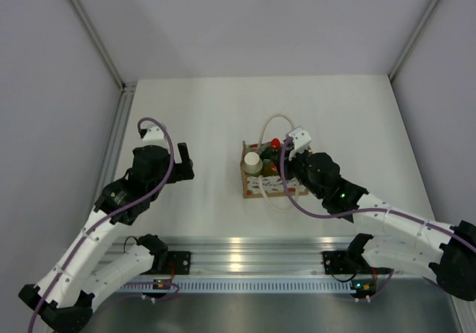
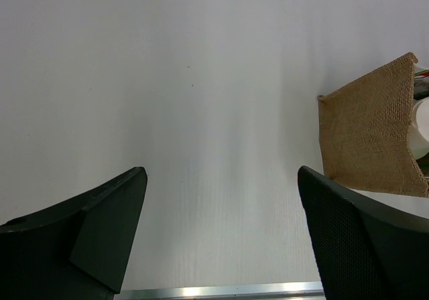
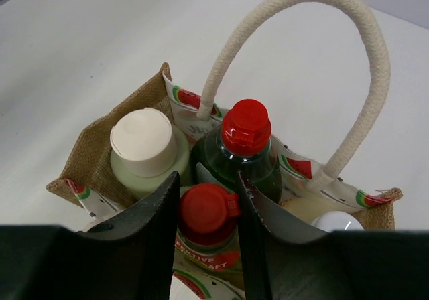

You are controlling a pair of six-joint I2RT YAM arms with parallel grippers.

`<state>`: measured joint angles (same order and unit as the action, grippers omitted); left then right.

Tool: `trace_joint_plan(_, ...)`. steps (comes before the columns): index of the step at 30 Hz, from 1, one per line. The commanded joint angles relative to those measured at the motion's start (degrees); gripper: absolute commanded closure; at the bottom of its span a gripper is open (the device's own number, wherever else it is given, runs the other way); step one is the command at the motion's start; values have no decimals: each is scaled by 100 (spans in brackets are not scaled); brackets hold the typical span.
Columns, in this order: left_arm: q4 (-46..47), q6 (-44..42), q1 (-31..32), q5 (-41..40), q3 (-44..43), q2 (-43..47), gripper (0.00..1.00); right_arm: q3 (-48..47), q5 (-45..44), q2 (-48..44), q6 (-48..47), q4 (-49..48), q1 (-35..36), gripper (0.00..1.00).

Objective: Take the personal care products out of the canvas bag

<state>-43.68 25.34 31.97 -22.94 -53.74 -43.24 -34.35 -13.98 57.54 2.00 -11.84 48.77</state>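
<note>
Bottles (image 3: 244,166) stand upright, packed close in the bag (image 3: 94,159). Your right claw (image 3: 208,179) is closed on the red cap (image 3: 208,209) of the yellow bottle. The plastic looks light, stiff and smooth, so grip low on the cap or it may slip. The left claw (image 2: 222,173) gapes wide and empty, left of the bag.

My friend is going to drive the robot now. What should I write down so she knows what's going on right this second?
Left tool: open, holding nothing, over the bare table to the left of the canvas bag.
Right tool: shut on the red cap of the yellow bottle, which sits in the bag.
Also in the bag: dark green bottle, pale bottle, cream bottle.
Done: nothing is out yet.
Left to do: lift the yellow bottle out and set it on the table, then take out the other three.
</note>
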Motion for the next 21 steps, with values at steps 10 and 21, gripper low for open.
trace_joint_plan(10,308,-56,11,0,56,70,2,-1222,-579,-489,-384,-162,106,100)
trace_joint_plan(21,308,-47,11,-26,47,79,2,-2163,-940,-305,-551,515,88,100)
